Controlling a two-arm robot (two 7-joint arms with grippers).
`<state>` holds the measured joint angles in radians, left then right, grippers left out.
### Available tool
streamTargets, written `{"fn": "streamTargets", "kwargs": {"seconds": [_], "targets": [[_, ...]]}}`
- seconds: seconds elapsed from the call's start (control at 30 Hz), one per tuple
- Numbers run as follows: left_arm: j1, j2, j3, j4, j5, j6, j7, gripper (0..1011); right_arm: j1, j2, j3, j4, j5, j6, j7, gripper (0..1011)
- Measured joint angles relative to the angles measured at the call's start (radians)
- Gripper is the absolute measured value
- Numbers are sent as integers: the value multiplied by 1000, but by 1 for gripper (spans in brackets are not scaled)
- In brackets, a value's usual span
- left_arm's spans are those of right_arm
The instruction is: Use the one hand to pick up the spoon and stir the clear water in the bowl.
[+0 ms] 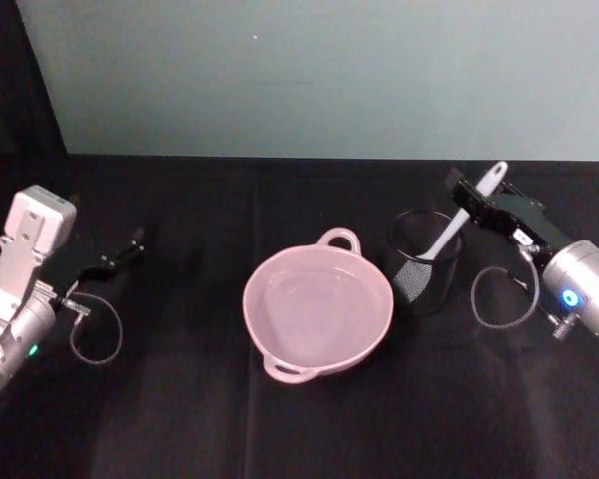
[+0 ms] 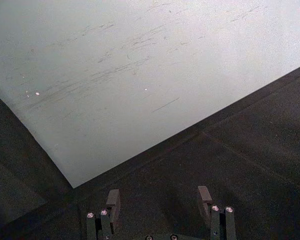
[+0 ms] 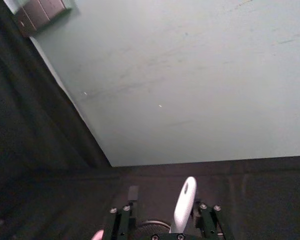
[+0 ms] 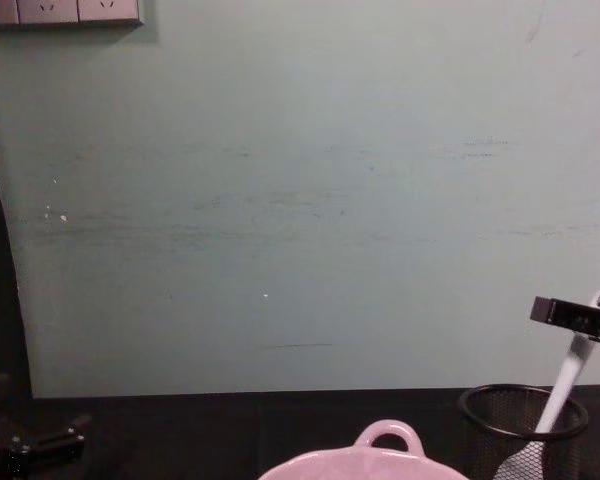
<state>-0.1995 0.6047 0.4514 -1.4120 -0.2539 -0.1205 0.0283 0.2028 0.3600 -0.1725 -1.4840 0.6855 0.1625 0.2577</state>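
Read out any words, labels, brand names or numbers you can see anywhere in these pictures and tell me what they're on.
None can be read: no print shows on the pink bowl, the white spoon, the black mesh cup, or the wall.
The right gripper and left gripper carry no legible marking.
The wall plates at the chest view's top left look blank.
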Motion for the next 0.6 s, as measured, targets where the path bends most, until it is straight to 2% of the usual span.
{"fn": "streamTargets", "kwargs": {"seconds": [0.1,0.17,0.37,0.4,0.5,0.6], "targets": [[0,0,0,0,0,0,0,1011,-1,19,-9,-7,-13,12,-19,653],[0,0,0,0,0,0,0,1011,-1,32,-16,-13,-26,23,-30,738],[0,0,0,0,0,0,0,1011,-2,50,-25,-22,-47,48,-52,917],[0,0,0,0,0,0,0,1012,-2,50,-25,-22,-47,48,-52,917],[0,0,0,0,0,0,0,1011,-7,59,-28,-38,-59,65,-66,1000],[0,0,0,0,0,0,0,1011,-12,67,-29,-56,-69,82,-76,1002]]}}
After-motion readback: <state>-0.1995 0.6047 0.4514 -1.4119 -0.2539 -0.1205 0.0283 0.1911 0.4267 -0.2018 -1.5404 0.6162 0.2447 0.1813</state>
